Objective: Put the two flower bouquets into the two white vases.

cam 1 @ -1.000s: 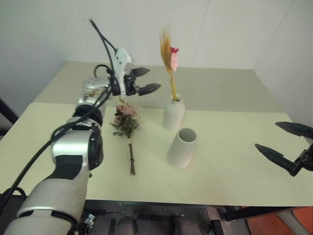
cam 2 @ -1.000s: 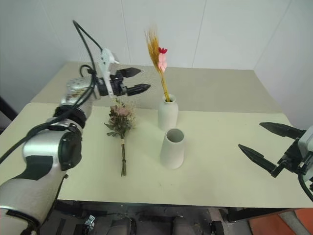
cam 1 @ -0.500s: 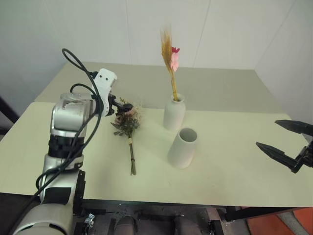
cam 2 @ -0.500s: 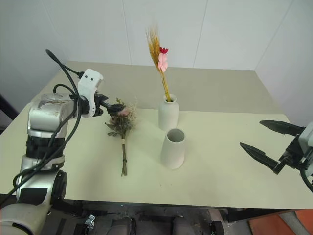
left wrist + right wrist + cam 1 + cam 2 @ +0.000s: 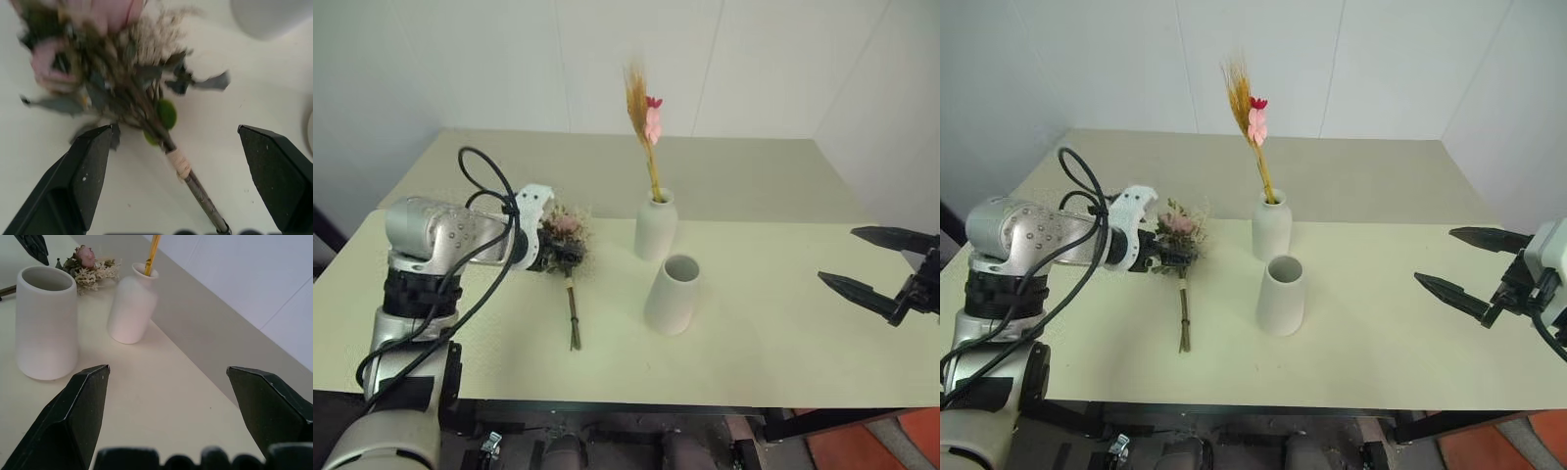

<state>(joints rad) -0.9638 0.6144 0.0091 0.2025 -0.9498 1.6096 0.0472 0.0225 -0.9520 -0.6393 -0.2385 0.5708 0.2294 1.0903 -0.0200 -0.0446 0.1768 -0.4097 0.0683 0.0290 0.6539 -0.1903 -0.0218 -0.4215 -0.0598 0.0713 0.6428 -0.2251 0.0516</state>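
Note:
The slim golden plume bouquet (image 5: 644, 117) stands upright in the bottle-shaped white vase (image 5: 655, 227). In front of it stands the wide-mouthed white vase (image 5: 672, 296), with nothing inside. The bushy bouquet (image 5: 567, 229) of pink roses and leaves lies flat on the table, stem (image 5: 573, 315) toward the front edge. My left gripper (image 5: 171, 161) is open and tilted down over it. Its fingers (image 5: 88, 166) straddle the point where the stems gather below the blooms, without touching. My right gripper (image 5: 836, 256) hangs open over the table's right side, well away from both vases.
The pale table (image 5: 773, 343) reaches back to a white wall. Bare tabletop lies between the vases and my right gripper. The left arm's black cable (image 5: 475, 186) loops above the wrist.
My left gripper has come down and to the left from beside the plume to the lying bouquet, turning to point downward and staying open. The right gripper has hardly moved. The camera has shifted slightly.

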